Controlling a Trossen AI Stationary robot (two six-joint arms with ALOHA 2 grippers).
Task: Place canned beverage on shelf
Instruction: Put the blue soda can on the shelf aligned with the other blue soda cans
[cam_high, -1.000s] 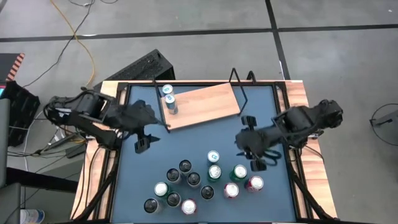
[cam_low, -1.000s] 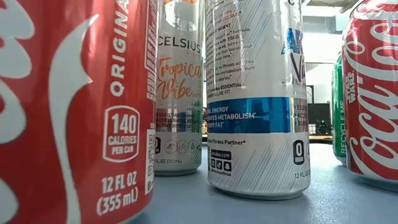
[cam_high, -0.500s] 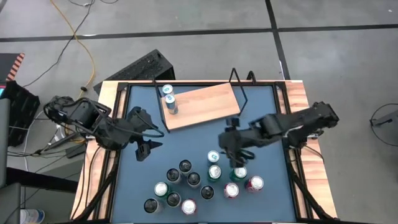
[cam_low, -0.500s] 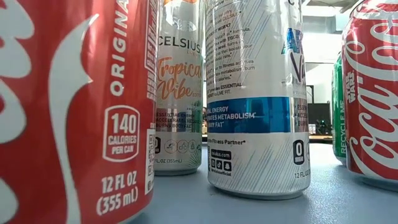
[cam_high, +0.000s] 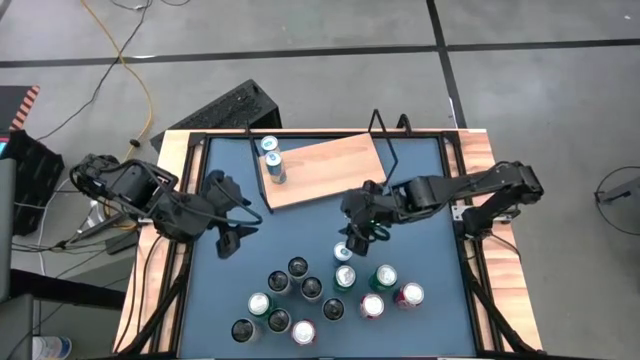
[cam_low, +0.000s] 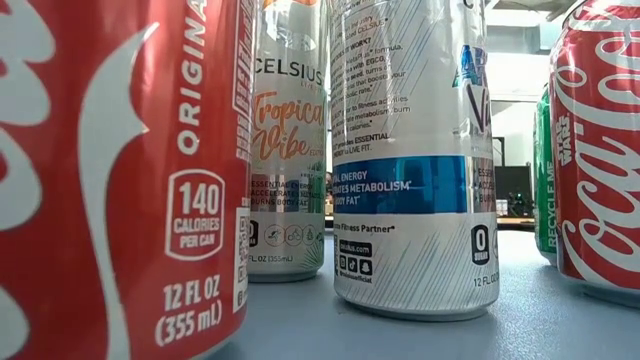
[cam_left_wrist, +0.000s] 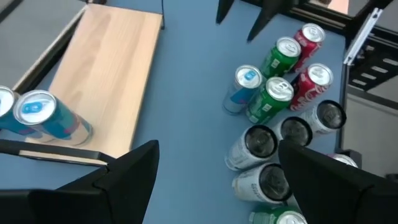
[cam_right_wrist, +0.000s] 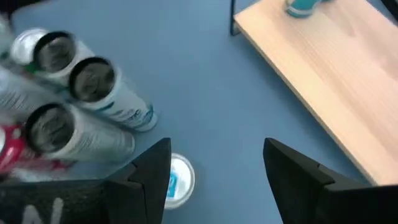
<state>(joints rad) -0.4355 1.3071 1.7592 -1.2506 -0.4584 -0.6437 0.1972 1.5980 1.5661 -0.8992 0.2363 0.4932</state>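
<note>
A blue surface (cam_high: 320, 215) carries a light-wood shelf (cam_high: 325, 170) at its far side, where two blue-topped cans (cam_high: 272, 158) already stand at the shelf's left end. A cluster of cans (cam_high: 320, 295) fills the near half. The right claw (cam_high: 352, 238), fingers spread and grasping nothing, hovers just above a lone blue-lidded can (cam_high: 343, 251) between shelf and cluster. The left claw (cam_high: 232, 228), released, waits near the surface's left edge

The blue surface (cam_high: 420, 190) carries the shelf (cam_high: 330, 170) at its far side, with two blue-topped cans (cam_high: 272, 159) standing at the shelf's left end. Nearer than the shelf, a cluster of cans (cam_high: 320, 295) stands upright on the surface.
</note>
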